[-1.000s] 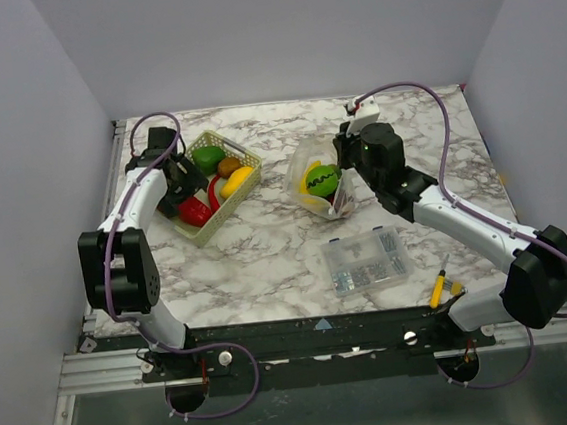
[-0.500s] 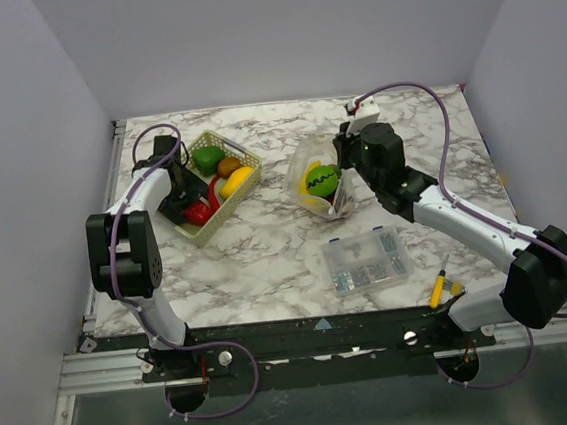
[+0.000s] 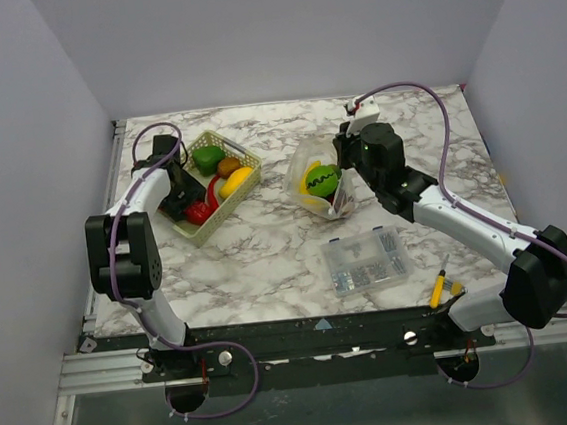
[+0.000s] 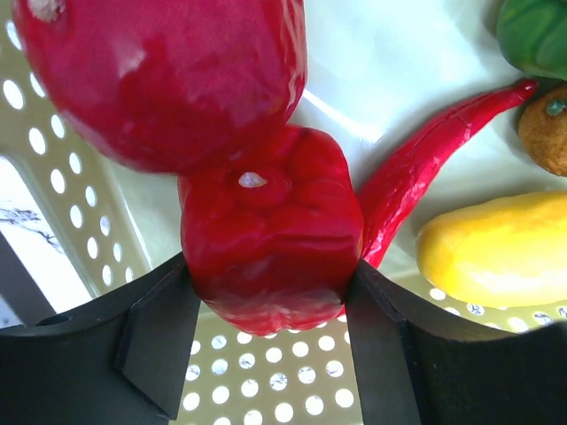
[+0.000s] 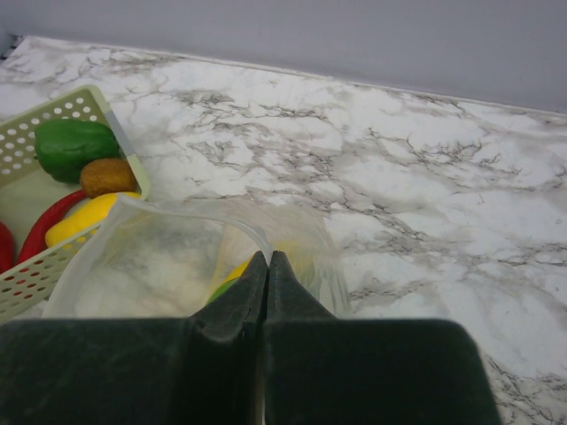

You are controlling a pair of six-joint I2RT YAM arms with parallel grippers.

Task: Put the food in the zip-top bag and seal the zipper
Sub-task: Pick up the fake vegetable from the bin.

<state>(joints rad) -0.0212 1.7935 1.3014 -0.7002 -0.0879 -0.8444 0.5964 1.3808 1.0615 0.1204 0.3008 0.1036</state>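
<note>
My left gripper (image 3: 186, 202) is down in the pale lattice basket (image 3: 204, 237). Its jaws press both sides of a red toy pepper (image 4: 270, 235), also visible in the top view (image 3: 196, 213). Around it lie a larger red fruit (image 4: 159, 71), a red chili (image 4: 434, 159), a yellow piece (image 4: 496, 248), a green piece (image 4: 536, 35) and a brown one (image 4: 545, 128). My right gripper (image 5: 267, 258) is shut on the mouth edge of the clear zip-top bag (image 3: 306, 165), holding it up and open. A green ball (image 3: 321, 179) and something yellow sit inside the bag.
A rigid clear compartment box (image 3: 365, 260) of small metal parts lies near the front centre-right. A yellow-handled tool (image 3: 438, 288) lies at the front right edge. The basket stands at the back left, the bag at the back centre.
My left arm has swung its elbow and the gripper has settled lower in the basket around the red pepper. The right arm and the bag have not moved.
</note>
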